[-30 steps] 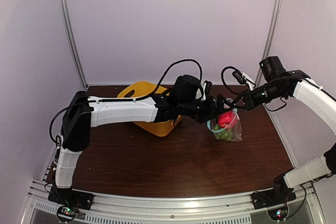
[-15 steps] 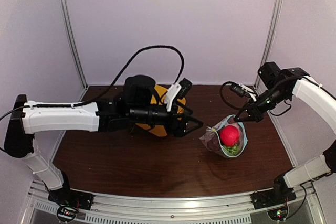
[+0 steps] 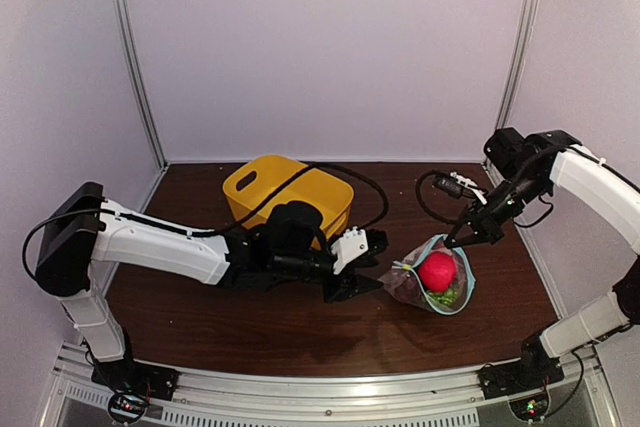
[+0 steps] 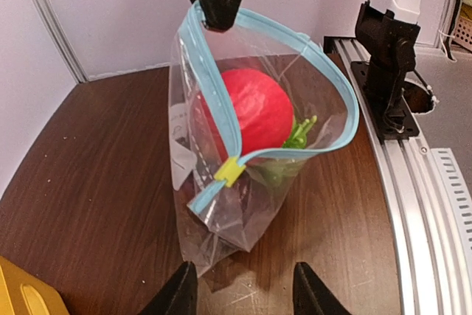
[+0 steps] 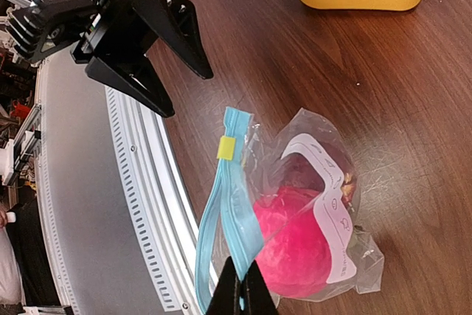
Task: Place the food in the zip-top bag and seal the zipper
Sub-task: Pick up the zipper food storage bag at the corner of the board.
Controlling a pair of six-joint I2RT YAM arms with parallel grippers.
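The zip-top bag [image 3: 403,283] hangs above the brown table with its mouth gaping. Its light blue zipper [image 4: 276,26] forms an open loop, and a yellow slider [image 4: 230,171] sits at the near end. Of the food, a pink-red ball [image 4: 251,112], a green grape bunch [image 4: 296,134] and a dark maroon fruit [image 5: 299,175] lie inside. My right gripper [image 5: 240,293] is shut on the zipper strip [image 5: 240,219] and holds the bag's rim up. My left gripper [image 4: 245,293] hovers low, just short of the bag's near corner, open with nothing between its fingers.
A yellow plastic basket [image 3: 265,187] stands at the back, behind my left arm. The metal rail [image 4: 420,182] along the table's front edge runs close to the bag. A white label [image 5: 328,204] covers one side of the pouch.
My left gripper drew back from the bag's mouth, dropped low beside the bag's end, and its jaws narrowed. The right gripper kept its grip and lowered the bag slightly.
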